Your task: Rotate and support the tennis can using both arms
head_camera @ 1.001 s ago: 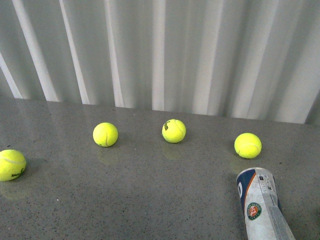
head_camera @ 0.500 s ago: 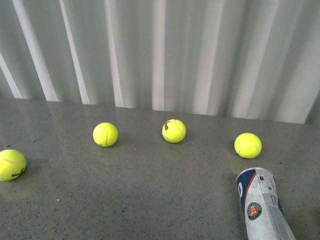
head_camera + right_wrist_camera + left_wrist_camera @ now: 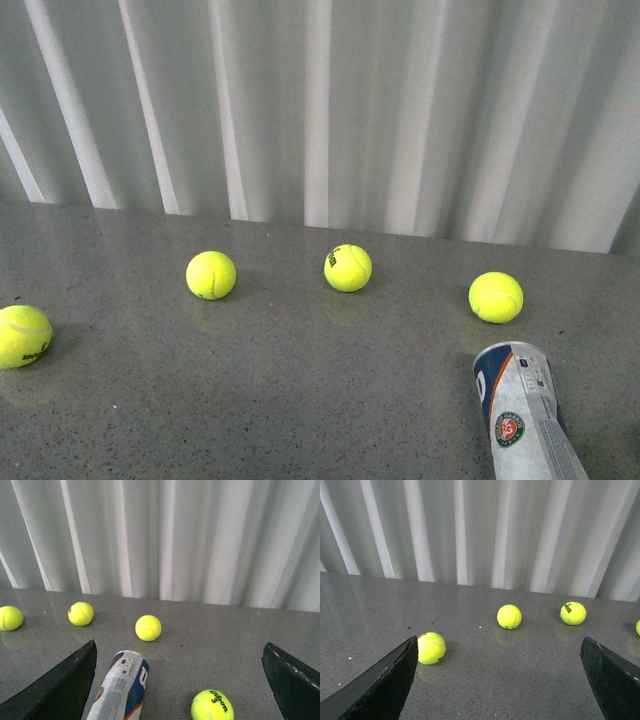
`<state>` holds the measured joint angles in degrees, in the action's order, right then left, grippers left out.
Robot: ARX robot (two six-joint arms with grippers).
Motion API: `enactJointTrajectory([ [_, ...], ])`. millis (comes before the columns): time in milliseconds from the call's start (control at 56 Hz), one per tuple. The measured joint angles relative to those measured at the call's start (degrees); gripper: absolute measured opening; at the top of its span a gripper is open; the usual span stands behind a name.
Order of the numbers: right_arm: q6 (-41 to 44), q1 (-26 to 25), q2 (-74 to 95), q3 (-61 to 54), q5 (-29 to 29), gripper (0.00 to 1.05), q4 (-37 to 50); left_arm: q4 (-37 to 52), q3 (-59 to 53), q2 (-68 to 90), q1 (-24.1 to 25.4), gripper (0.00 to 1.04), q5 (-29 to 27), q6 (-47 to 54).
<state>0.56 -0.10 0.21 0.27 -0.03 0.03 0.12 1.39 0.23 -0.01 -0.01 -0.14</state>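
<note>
Yellow balls (image 3: 211, 275) on grey table (image 3: 300, 400)

Five yellow tennis balls (image 3: 348, 268), one tennis can (image 3: 520, 415), two black hands, left hand (image 3: 497, 645), right hand (image 3: 179, 643).

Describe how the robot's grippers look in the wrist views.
Only the fingers show. The left gripper has two matte black, wedge-shaped fingers that taper to blunt tips, with a rough, faintly speckled surface. The right gripper looks the same. No cables, markings or lights are visible, and the front view shows neither arm.
</note>
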Motion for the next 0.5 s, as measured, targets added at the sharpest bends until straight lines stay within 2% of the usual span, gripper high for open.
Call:
enactJointTrajectory([
  [143, 0.0, 0.0, 0.0, 0.0, 0.0, 0.98, 0.0, 0.0, 0.0, 0.0, 0.0, 0.98, 0.0, 0.0],
  [179, -2.7, 2.2, 2.3, 1.9, 7.4, 0.98, -5.0, 0.0, 0.0, 0.0, 0.0, 0.98, 0.0, 0.0],
  [232, -8.7, 8.7, 11.3, 8.5, 24.2, 0.98, -16.6, 0.0, 0.0, 0.0, 0.0, 0.98, -0.1, 0.0],
  [250, -9.3, 9.5, 12.8, 9.6, 26.4, 0.98, -18.0, 0.0, 0.0, 0.0, 0.0, 0.98, -0.2, 0.0],
  [268, -10.6, 11.1, 17.0, 12.4, 31.9, 0.98, -20.3, 0.0, 0.0, 0.0, 0.0, 0.98, -0.1, 0.0],
  [304, -11.3, 11.1, 23.1, 17.2, 36.9, 0.98, -19.2, 0.0, 0.0, 0.0, 0.0, 0.98, 0.1, 0.0],
  [393, -11.0, 6.4, 33.6, 27.5, 34.4, 0.98, -11.3, 0.0, 0.0, 0.0, 0.0, 0.98, 0.0, 0.0],
  [500, -11.3, 2.7, 44.9, 37.1, 29.0, 0.98, -9.4, 0.0, 0.0, 0.0, 0.0, 0.98, 0.0, 0.0],
])
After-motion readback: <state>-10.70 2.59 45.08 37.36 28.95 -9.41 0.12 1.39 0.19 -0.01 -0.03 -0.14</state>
